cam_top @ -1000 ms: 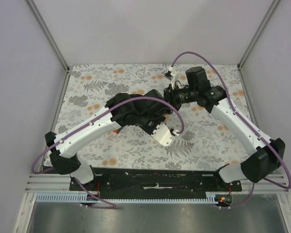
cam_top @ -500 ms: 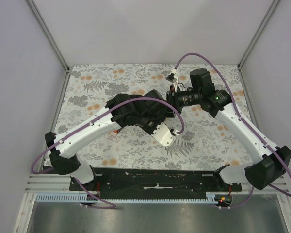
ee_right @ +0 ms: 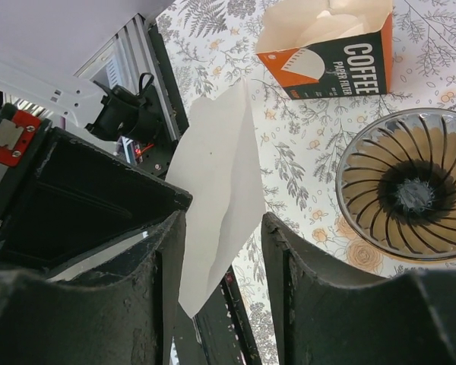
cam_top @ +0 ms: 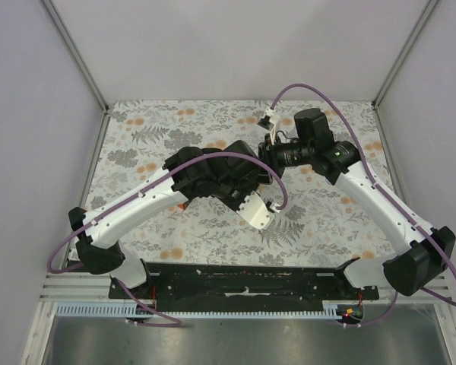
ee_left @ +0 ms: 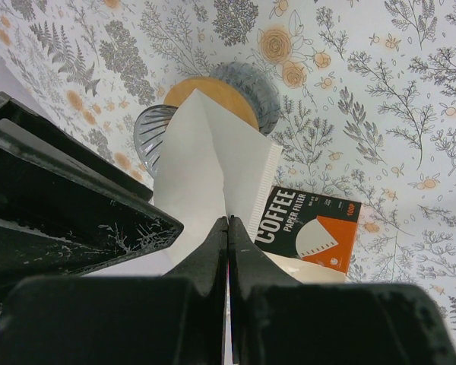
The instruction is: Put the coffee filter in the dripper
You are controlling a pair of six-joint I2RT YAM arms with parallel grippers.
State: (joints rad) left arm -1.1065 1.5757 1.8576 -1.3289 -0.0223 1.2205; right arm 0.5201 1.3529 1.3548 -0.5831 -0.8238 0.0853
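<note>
Pinching coffee filter (ee_left: 205, 167), left tool (ee_left: 228, 223), dripper (ee_right: 406, 182) nearby

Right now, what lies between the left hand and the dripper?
The coffee filter, pinched in the left hand, partly covers the dripper in the left wrist view.

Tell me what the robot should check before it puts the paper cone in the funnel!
1. Grip: the left tool is shut on the cream-white paper cone filter: ok.
2. Target: the smoky-grey ribbed plastic funnel is upright and empty: ok.
3. Shape: filter spread open into a cone: not ok, it looks folded flat.
4. Helper: the right tool is open, with the filter between its fingers: ok.
5. Aim: filter lined up above the funnel: cannot tell.
6. Space: the orange-and-black cardboard box sits apart from the funnel: ok.
</note>
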